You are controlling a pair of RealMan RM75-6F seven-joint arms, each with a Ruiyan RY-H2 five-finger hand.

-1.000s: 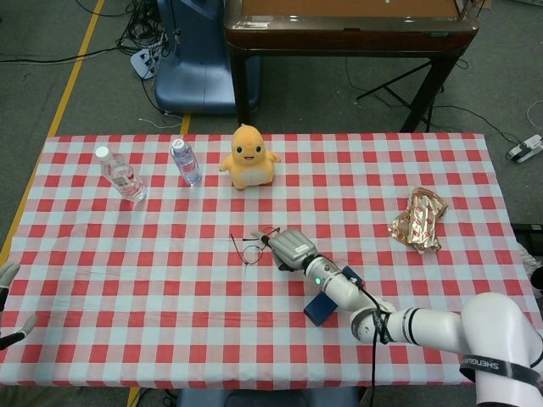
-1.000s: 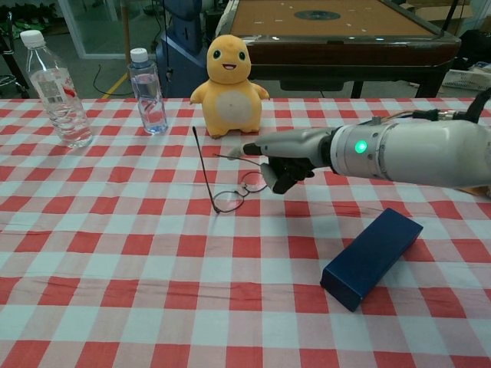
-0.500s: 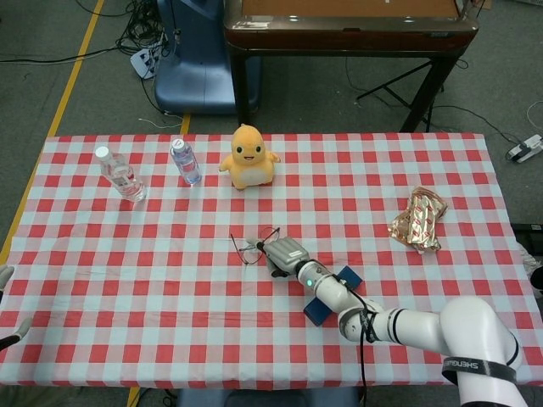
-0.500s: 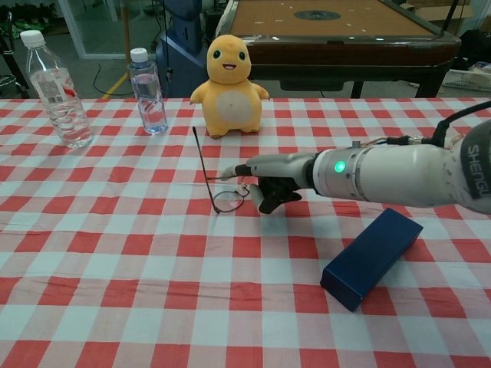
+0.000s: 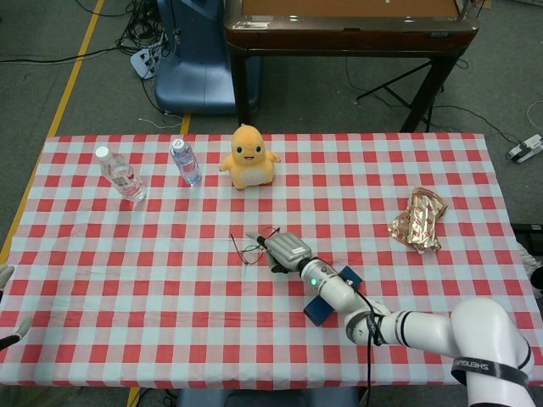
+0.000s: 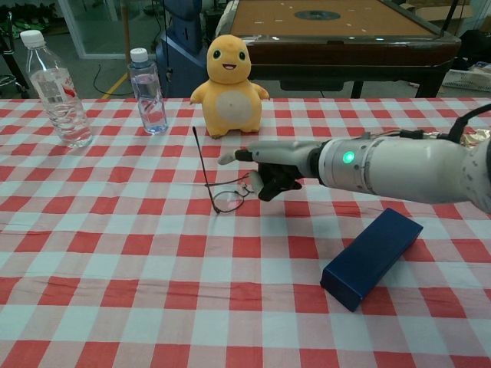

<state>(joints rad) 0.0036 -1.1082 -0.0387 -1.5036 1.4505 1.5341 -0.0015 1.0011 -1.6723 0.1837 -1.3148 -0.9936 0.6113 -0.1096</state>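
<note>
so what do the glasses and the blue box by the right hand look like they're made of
Glasses: thin dark wire, probably metal, with clear round lenses. Blue box: matte navy with crisp edges, likely card or a leatherette covering; the pictures cannot settle which.

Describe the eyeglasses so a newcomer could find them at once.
On the red-checked tablecloth, look in front of the yellow plush toy, at the right hand. The eyeglasses lie by its fingers: thin dark wire, round lenses, one temple sticking up.

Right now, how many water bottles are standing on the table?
2. One water bottle stands near the far left corner of the table. The second bottle stands to its right, just left of the yellow plush toy. None looks hidden.
</note>
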